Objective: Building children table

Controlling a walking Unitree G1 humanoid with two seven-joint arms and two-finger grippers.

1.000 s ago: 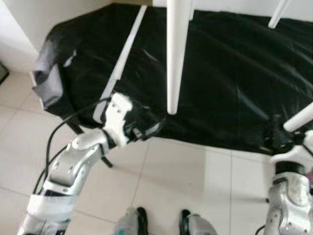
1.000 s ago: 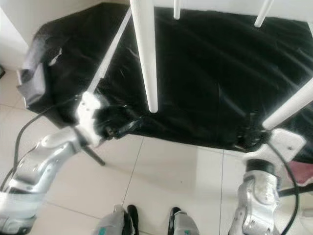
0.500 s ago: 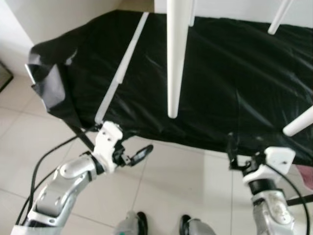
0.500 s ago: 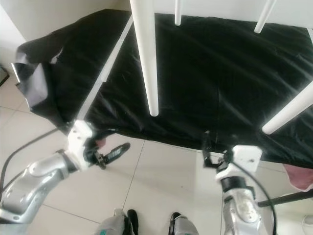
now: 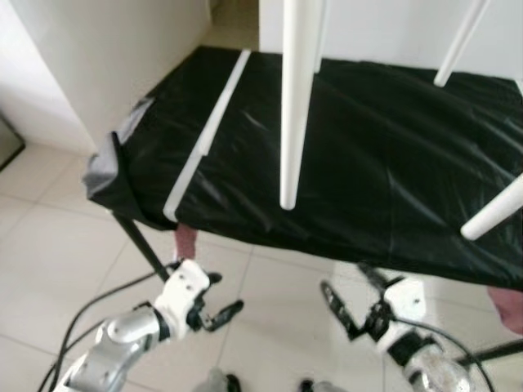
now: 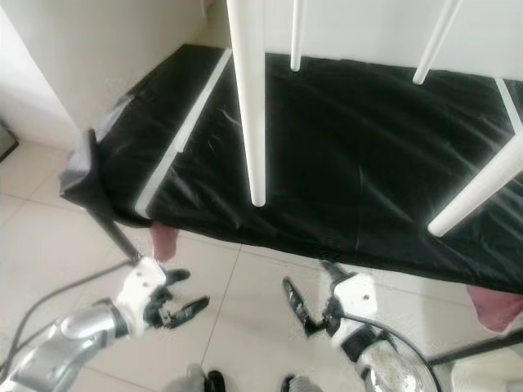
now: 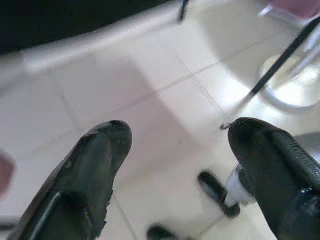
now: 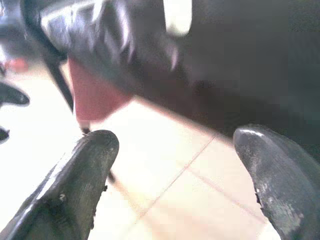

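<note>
Above the black-covered table, four white legs hang; two end effectors spread below.

Four white legs are seen pointing down over a bench draped in black sheeting. A white slat lies flat along the sheet's left side.

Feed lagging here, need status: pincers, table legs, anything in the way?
Left pincer open, empty, over floor tiles. Right pincer open, empty, low before the black-covered bench. White table legs ungripped above it. Nothing between pincers and bench edge.
</note>
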